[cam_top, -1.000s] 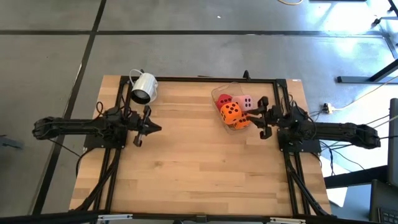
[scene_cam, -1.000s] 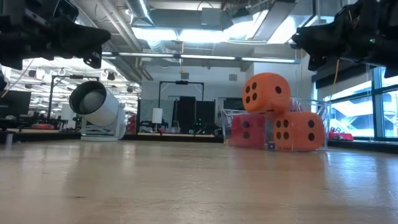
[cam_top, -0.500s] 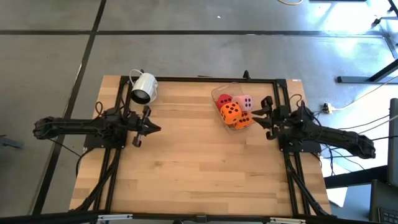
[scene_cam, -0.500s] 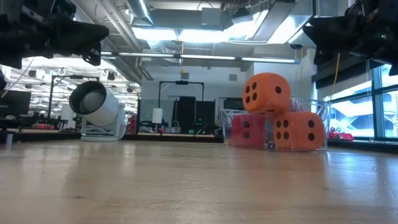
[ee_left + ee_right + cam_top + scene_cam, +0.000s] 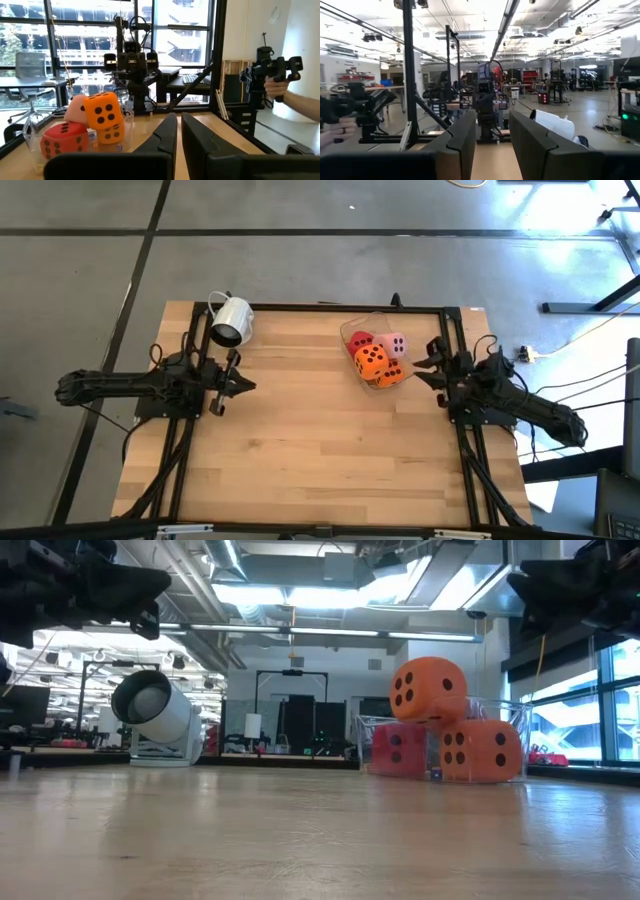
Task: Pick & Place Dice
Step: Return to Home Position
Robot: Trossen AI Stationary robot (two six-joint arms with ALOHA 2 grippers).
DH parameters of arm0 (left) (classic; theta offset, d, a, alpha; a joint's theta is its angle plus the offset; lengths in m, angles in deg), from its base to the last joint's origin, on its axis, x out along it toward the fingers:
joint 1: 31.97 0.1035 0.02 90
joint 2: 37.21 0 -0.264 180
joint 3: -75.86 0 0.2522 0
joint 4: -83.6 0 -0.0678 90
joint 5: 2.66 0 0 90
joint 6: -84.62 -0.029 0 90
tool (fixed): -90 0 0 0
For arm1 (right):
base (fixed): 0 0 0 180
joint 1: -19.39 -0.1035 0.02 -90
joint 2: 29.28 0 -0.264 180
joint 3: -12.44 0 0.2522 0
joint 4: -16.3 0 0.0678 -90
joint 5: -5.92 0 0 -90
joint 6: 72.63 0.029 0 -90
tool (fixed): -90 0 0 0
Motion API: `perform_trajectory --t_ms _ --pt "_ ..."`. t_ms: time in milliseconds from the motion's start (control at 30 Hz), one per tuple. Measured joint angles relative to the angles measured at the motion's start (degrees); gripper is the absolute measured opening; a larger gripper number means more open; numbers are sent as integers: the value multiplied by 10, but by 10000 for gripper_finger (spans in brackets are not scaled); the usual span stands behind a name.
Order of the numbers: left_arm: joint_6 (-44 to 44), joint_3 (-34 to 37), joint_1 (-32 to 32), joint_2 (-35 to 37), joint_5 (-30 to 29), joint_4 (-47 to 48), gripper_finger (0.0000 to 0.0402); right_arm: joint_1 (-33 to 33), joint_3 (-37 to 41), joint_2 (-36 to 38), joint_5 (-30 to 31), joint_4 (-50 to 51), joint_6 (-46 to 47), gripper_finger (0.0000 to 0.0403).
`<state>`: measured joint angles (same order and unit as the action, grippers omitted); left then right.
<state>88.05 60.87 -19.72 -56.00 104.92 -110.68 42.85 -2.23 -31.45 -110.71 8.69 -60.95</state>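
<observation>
Four dice lie in a clear container [image 5: 372, 352] at the table's far right: an orange die [image 5: 372, 360] rests on top of a second orange die [image 5: 392, 374], a red die [image 5: 361, 341] and a pink die [image 5: 395, 343]. In the left wrist view the top orange die [image 5: 102, 112] shows above the red die [image 5: 62, 142]. My right gripper [image 5: 426, 363] hovers open just right of the container, holding nothing. My left gripper [image 5: 250, 386] hovers shut over the table's left part, also holding nothing.
A white cylinder stands tilted on a base at the far left, its mouth toward the near edge. A black frame [image 5: 300, 307] runs along the table's edges. The bare wood [image 5: 320, 450] spreads between the arms. A person's hand [image 5: 280, 82] holds a controller beyond the table.
My right gripper has drawn back a little toward the table's right edge, away from the container, while its arm has swung toward the near right. It has stayed open. The dice have kept their places.
</observation>
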Motion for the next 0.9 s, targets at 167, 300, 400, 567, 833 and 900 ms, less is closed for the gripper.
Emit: perform_trajectory --t_ms 167,300,400,567,833,900 --pt "7 0 0 0 0 7 19 2 -1 22 -30 19 17 118" --pt "4 0 0 0 0 13 19 2 -1 22 -55 59 14 118" --pt "4 0 0 0 0 13 19 2 -1 22 -47 87 -2 118" --pt "45 0 0 -1 1 19 19 2 -1 21 -44 109 -11 118" --pt "49 0 0 -1 1 30 20 2 -1 21 -43 112 27 118" --pt "49 0 0 -1 1 30 19 2 -1 21 -43 112 27 118"
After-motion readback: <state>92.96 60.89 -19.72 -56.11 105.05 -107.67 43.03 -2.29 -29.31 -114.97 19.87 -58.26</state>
